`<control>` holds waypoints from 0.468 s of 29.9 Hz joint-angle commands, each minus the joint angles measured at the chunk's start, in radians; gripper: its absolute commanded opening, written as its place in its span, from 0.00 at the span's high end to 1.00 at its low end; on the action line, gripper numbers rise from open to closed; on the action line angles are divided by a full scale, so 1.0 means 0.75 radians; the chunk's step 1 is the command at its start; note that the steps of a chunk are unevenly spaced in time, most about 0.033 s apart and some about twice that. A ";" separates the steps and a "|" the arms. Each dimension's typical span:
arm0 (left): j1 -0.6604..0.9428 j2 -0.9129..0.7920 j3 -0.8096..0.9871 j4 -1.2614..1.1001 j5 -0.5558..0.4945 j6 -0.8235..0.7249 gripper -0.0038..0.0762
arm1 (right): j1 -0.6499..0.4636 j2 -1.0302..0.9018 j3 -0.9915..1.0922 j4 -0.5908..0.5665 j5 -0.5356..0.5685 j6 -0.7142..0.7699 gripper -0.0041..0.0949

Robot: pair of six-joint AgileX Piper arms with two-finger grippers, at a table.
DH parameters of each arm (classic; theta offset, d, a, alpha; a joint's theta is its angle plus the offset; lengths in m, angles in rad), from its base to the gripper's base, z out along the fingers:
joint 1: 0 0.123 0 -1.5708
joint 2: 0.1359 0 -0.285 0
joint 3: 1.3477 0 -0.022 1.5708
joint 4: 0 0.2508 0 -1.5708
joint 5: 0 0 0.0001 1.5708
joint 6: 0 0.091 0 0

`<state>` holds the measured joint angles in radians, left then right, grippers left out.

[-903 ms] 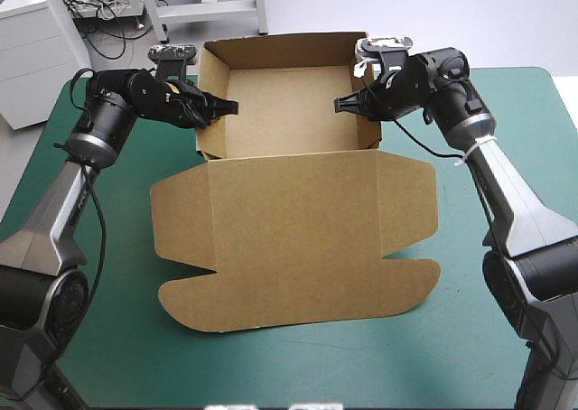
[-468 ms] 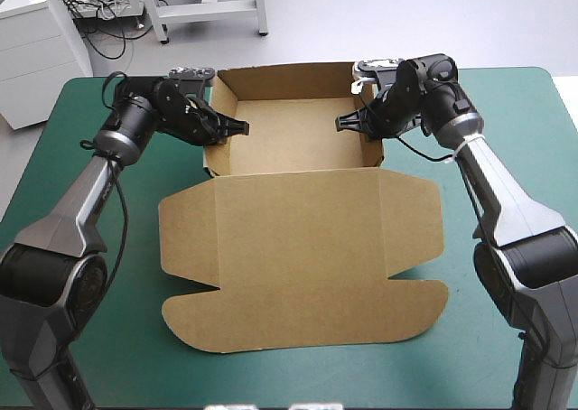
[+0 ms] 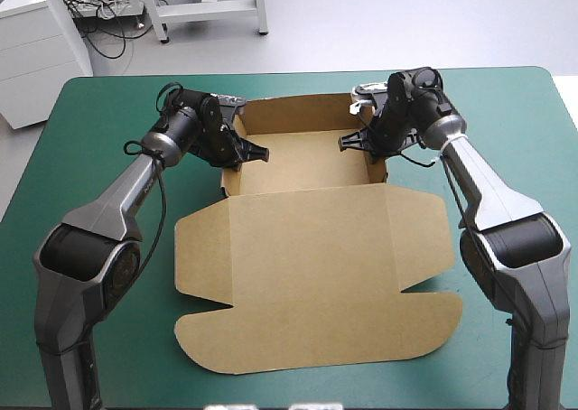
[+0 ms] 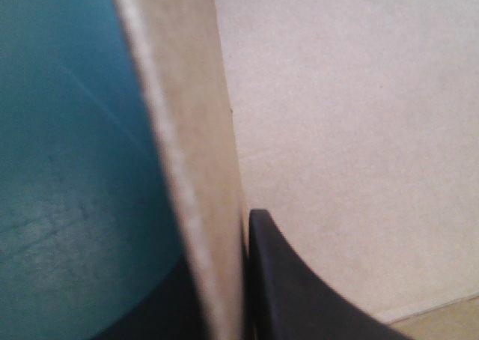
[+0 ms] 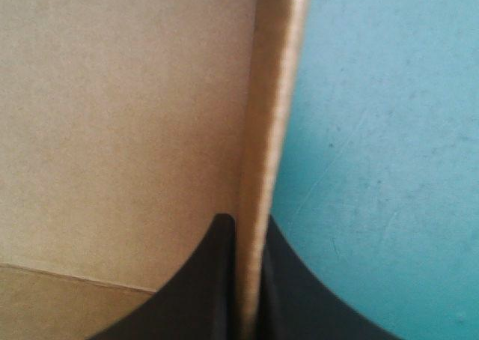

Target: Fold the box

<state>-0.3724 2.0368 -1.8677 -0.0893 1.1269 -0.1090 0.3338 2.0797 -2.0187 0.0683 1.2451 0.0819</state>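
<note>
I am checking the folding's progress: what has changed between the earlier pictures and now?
The box has been drawn toward the near edge of the table, slightly to the right. The left gripper and right gripper stay shut on its side walls. Its shape is unchanged and the lid still lies flat.

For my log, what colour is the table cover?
The cover is plain teal-green, clearest in the high view.
</note>
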 commanded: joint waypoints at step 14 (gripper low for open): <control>-0.055 0.010 -0.091 -0.067 0.101 0.106 0.99 | 0.014 0.041 -0.042 0.180 0.003 -0.062 0.98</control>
<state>-0.3771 2.0881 -1.9070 -0.0267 1.2004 -0.1330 0.3319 2.1391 -2.0236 0.1181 1.2462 0.0778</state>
